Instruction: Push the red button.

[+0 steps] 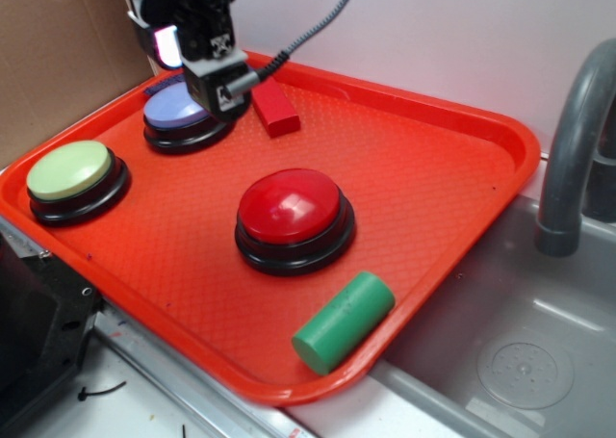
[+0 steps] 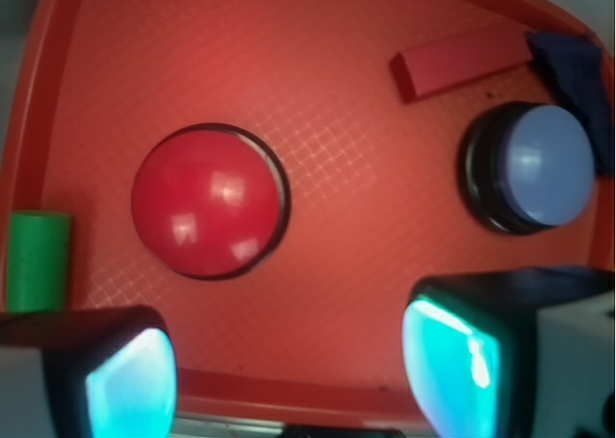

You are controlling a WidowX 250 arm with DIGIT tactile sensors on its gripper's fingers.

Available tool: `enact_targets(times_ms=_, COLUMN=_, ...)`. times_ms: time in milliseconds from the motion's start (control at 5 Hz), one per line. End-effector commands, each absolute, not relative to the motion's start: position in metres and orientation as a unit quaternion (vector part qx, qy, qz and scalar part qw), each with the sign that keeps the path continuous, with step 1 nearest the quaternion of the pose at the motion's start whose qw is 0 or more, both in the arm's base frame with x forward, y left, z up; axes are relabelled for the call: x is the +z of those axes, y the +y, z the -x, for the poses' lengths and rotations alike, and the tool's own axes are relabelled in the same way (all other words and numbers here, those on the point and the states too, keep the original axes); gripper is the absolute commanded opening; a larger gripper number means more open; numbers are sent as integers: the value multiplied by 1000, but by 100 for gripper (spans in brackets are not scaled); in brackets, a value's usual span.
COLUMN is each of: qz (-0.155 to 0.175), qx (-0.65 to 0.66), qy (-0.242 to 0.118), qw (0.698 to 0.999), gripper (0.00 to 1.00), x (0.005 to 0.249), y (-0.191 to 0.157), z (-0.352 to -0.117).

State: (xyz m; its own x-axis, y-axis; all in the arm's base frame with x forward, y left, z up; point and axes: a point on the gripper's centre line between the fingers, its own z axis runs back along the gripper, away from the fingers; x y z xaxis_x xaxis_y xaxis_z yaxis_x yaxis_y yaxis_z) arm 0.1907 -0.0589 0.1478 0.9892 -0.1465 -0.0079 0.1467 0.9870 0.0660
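The gripper (image 2: 289, 371) hangs spread wide at the tray's (image 1: 462, 197) far left, holding nothing; the glossy red button (image 1: 289, 205) domes mid-tray, untouched.

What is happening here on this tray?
A robot arm is set to press the red button near the middle of the orange tray. Its end effector is open, holds nothing, and hangs above the tray's left side, between the red and yellow-green buttons. The red button is untouched so far.
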Motion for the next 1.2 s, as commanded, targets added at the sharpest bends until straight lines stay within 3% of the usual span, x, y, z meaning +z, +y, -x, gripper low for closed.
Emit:
enact_targets(times_ms=0, qz=-23, qx=-60, qy=-30, qw=997, gripper=100, x=170, y=-59, z=-197)
enact_targets(times_ms=1000, qz=-15, qx=-50, qy=-7, qw=999, gripper=100, x=157, y=-58, z=-195)
